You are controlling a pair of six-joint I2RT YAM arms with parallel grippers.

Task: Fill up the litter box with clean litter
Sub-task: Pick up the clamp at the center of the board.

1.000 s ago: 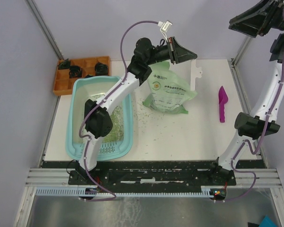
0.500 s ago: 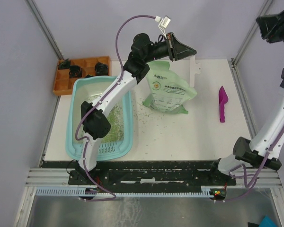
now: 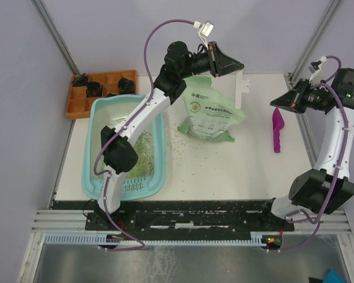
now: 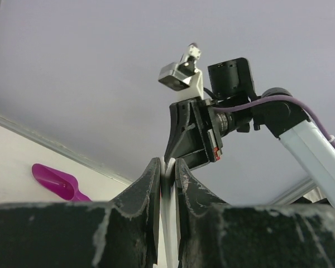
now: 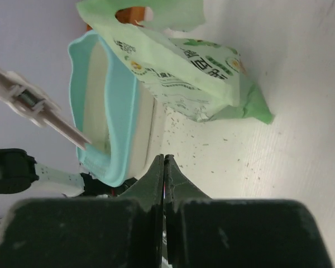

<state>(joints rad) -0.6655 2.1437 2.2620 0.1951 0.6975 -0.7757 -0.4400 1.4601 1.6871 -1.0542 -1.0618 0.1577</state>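
The litter box (image 3: 94, 135) sits at the 9 o'clock side of the table (image 3: 242, 165), long side running from 12 to 6, with its ribbed ledge at the 6 o'clock end. The litter (image 3: 143, 156) covers only part of its floor, a pale green patch against the wall at the box's 3 o'clock side; the rest of the floor shows whitish. More grains are strewn over the tabletop between the box and the foot of the bag (image 3: 209, 112), which stands just beside the box at its 2 o'clock corner, leaning slightly. The left gripper (image 3: 241, 66) hangs high at the table's 12 o'clock edge, above the bag's top, and the wrist view shows its fingers pinched on a thin white piece (image 3: 243, 91) seen edge-on; what that piece is I cannot tell. The right gripper (image 3: 275, 104) hovers at 3 o'clock, over the 12 o'clock end of the magenta scoop (image 3: 277, 132), apart from it, with its fingers pressed together on nothing. An orange tray (image 3: 82, 105) lies at 11 o'clock, touching the box's far end.
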